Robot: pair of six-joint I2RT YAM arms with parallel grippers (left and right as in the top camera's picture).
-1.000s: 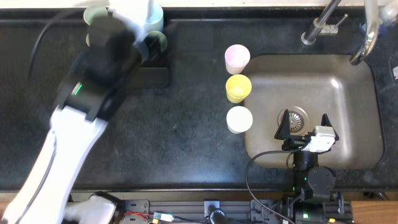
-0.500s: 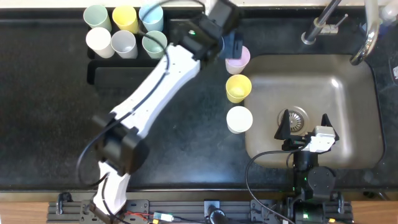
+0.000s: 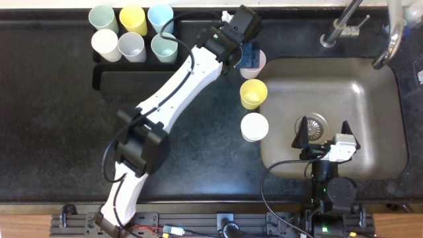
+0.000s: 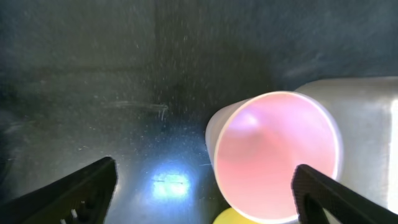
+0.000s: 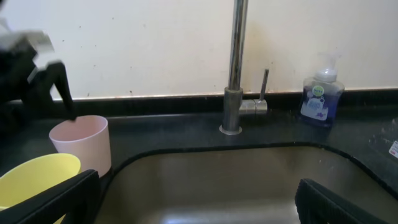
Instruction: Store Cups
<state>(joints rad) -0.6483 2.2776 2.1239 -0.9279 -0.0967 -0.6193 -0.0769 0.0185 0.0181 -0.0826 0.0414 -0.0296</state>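
Left wrist view: I log left tool spread wide, empty, above the pink cup at lower right of frame, apparently lined up for a grasp. Top view: stored cups grouped upper left; right tool likewise spread, parked over sink.

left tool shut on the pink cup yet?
No, in its wrist view the left tool stands wide open, and the pink cup sits unclamped on the counter.
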